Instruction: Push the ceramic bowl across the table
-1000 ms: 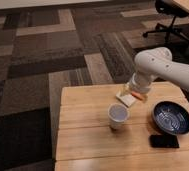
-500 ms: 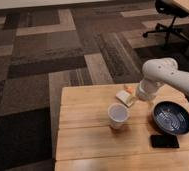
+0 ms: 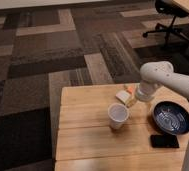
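Note:
The ceramic bowl (image 3: pixel 172 117) is dark navy blue with pale streaks inside and sits on the right side of the light wooden table (image 3: pixel 88 145). My white arm comes in from the right and bends down over the table's far edge. My gripper (image 3: pixel 137 99) hangs low just left of the bowl's far rim, between the bowl and a small pale block (image 3: pixel 122 96). It is close to the bowl, but I cannot tell whether it touches it.
A white plastic cup (image 3: pixel 118 116) stands upright at the table's middle, left of the bowl. A flat black phone (image 3: pixel 164 141) lies just in front of the bowl. Patterned carpet surrounds the table, with an office chair (image 3: pixel 168 20) at the far right.
My arm and gripper have shifted right, from over the pale block towards the bowl's left side. The bowl, cup and phone have not moved.

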Controlling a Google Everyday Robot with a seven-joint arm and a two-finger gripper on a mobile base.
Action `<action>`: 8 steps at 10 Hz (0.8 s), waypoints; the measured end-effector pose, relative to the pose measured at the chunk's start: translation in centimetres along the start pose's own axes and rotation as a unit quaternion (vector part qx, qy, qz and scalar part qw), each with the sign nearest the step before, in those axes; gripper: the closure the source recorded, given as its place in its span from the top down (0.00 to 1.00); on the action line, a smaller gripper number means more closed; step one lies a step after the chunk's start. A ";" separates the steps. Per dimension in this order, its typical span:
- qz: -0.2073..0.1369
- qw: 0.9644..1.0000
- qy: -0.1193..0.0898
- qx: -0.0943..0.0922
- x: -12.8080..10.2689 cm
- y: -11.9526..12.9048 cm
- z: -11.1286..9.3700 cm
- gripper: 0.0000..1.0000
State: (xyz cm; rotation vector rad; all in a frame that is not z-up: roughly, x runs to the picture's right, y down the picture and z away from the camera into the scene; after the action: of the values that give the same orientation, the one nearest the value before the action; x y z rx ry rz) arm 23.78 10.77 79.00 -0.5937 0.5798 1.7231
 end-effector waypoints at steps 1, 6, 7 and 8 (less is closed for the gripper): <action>0.000 1.000 0.000 0.000 0.0 -0.1 0.0 0.65; 0.002 1.000 -0.006 -0.019 -0.5 -0.2 1.1 0.65; -0.001 1.000 -0.008 -0.025 -0.6 -0.6 1.4 0.65; 0.000 1.000 -0.007 -0.028 -0.5 -1.1 1.7 0.65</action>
State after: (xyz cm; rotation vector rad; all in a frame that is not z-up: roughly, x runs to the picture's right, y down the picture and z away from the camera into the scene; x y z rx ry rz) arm 24.85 11.78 80.57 -0.6209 0.5220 1.7467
